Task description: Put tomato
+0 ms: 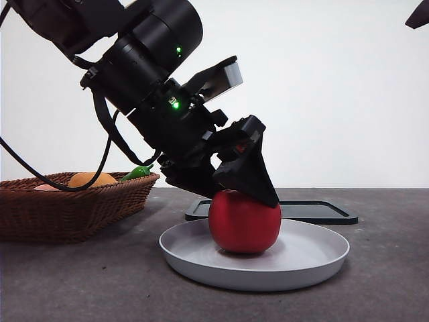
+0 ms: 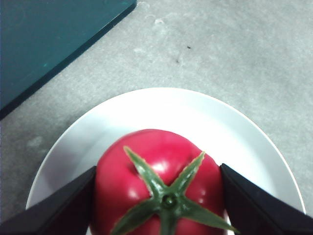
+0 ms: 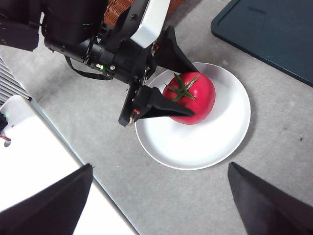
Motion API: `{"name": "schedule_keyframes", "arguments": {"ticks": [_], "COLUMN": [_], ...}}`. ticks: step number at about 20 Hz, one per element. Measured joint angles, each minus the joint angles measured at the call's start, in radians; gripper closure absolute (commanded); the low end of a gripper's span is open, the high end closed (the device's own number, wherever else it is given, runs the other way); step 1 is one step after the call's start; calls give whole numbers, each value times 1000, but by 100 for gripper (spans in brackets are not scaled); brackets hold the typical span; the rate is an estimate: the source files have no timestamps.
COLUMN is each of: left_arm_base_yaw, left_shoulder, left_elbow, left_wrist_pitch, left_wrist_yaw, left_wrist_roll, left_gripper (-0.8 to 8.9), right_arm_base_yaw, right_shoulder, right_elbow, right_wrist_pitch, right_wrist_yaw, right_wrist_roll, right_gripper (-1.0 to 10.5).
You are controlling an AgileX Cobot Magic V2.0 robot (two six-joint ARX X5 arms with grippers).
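The glossy red tomato (image 1: 244, 225) with a green star calyx sits on the white plate (image 1: 315, 258). My left gripper (image 1: 265, 191) reaches down from the upper left, and its two black jaws press against the tomato's two sides. The left wrist view shows the tomato (image 2: 156, 166) between the jaws (image 2: 157, 181) over the plate (image 2: 195, 112). My right gripper (image 3: 160, 169) is open and empty high above, looking down on the tomato (image 3: 198, 95), the plate (image 3: 215, 142) and the left gripper (image 3: 188, 90).
A wicker basket (image 1: 67, 204) at the left holds an orange fruit (image 1: 92, 179) and a green pepper (image 1: 137, 172). A dark flat tray (image 1: 322, 211) lies behind the plate, and it also shows in the right wrist view (image 3: 274, 34). A black tip (image 1: 419, 15) shows at the top right corner.
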Motion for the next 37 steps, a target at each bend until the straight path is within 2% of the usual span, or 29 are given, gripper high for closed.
{"name": "schedule_keyframes", "arguments": {"ticks": [2,5,14,19,24,29,33,37], "left_arm_base_yaw": [0,-1,-1,18,143,325,455,484], "left_shoulder": [0,0,-141,-312,-547,-761,-857,-908], "left_elbow": [0,0,0,0,0,0,0,0], "left_wrist_pitch": [2,-11,-80,-144,-255,-467,-692,-931], "left_wrist_yaw": [-2,-2,-2,-2,-13,-3,137,339], "left_wrist_roll": [-7,-24,-39,-39,-63,-74,-65,-40], "left_gripper": [366,337,339,344,344,344,345,346], "right_arm_base_yaw": [0,0,0,0,0,0,0,0], "right_shoulder": [0,0,0,0,0,0,0,0], "right_elbow": [0,0,0,0,0,0,0,0], "right_wrist_pitch": [0,0,0,0,0,0,0,0], "right_wrist_yaw": [0,0,0,0,0,0,0,2], "right_wrist_roll": [0,0,0,0,0,0,0,0], "right_gripper": [506,507,507,507,507,507,506,507]}}
